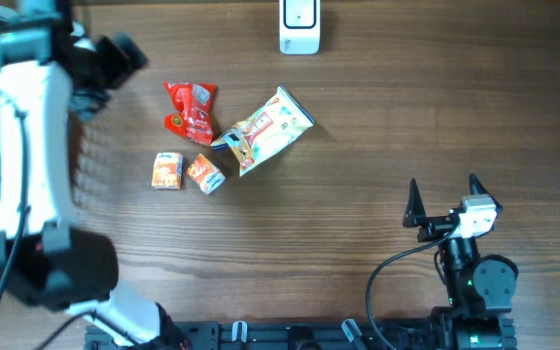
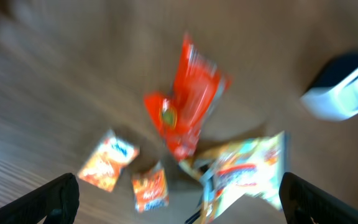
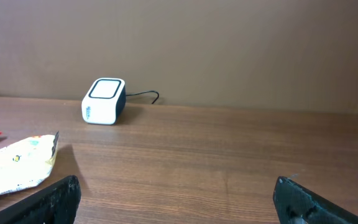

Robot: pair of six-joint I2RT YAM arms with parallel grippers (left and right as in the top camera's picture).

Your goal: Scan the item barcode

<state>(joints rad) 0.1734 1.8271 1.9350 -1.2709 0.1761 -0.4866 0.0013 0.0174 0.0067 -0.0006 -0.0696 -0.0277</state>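
Observation:
Four items lie in a cluster on the wooden table: a red packet [image 1: 191, 112] [image 2: 188, 106], a white and yellow snack bag [image 1: 265, 131] [image 2: 244, 171] [image 3: 17, 165], and two small orange packets [image 1: 167, 170] [image 1: 205, 175]. The white barcode scanner [image 1: 299, 24] [image 3: 104, 101] stands at the far edge. My left gripper [image 2: 179, 199] hangs open above the cluster with nothing between its fingers; its view is motion-blurred. My right gripper [image 1: 444, 185] [image 3: 179, 199] is open and empty, well above the table at the near right, well apart from the items.
The left arm [image 1: 27, 117] rises along the left side of the table. The scanner's dark cable [image 3: 145, 95] trails behind it toward the back wall. Bare wood stretches between the right gripper and the scanner.

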